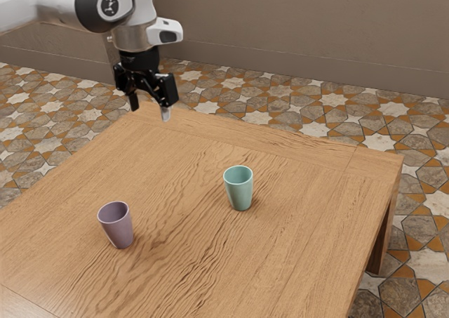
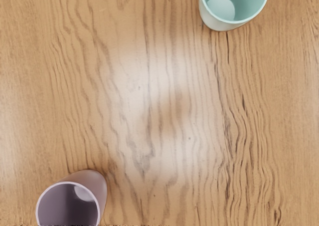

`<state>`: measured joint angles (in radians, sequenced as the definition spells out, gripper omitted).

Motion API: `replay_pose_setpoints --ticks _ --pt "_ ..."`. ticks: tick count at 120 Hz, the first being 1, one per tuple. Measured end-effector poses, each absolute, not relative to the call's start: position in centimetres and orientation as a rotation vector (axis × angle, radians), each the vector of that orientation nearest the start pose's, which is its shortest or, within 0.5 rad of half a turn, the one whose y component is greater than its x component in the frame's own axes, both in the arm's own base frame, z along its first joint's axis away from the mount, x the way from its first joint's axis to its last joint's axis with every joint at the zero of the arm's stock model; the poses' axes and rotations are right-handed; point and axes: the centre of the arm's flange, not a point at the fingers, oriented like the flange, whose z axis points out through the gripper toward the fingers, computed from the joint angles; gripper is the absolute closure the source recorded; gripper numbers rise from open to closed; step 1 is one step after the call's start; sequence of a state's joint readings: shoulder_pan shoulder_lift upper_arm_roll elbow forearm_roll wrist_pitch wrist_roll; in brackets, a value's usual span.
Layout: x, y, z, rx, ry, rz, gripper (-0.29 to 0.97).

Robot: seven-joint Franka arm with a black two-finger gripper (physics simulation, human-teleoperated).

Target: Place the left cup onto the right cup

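A purple cup [image 1: 116,224] stands upright on the wooden table [image 1: 295,262], toward the exterior view's left and near the front. A teal cup [image 1: 238,187] stands upright near the table's middle, to the exterior view's right of the purple one. My gripper [image 1: 149,109] hangs high above the table's far left edge, well away from both cups, open with nothing between its fingers. From the wrist camera I look straight down on the purple cup [image 2: 70,202] and the teal cup [image 2: 232,5], both with their mouths up.
The table [image 2: 159,106] is bare wood between the two cups. Its right edge and a leg [image 1: 382,227] drop to a patterned tile floor [image 1: 337,114]. A plain wall runs behind.
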<state>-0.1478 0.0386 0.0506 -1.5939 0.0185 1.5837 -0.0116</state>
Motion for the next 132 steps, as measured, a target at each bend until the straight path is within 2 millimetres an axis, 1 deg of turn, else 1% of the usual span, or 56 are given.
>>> replay_pose_setpoints --ticks 24,38,52,71,82,132 --pt "57.1 -3.9 57.5 -3.12 0.094 0.11 0.0" --pt "57.7 -2.7 56.4 -3.128 0.059 0.13 0.0" --pt "57.6 -1.7 54.4 -3.136 0.029 0.166 0.0" --pt "57.1 -0.9 51.2 -3.144 0.003 0.208 0.0" --pt "56.5 -0.5 49.7 -3.148 -0.008 0.213 0.0" --pt "54.6 1.2 45.1 -3.158 -0.061 0.178 0.02"
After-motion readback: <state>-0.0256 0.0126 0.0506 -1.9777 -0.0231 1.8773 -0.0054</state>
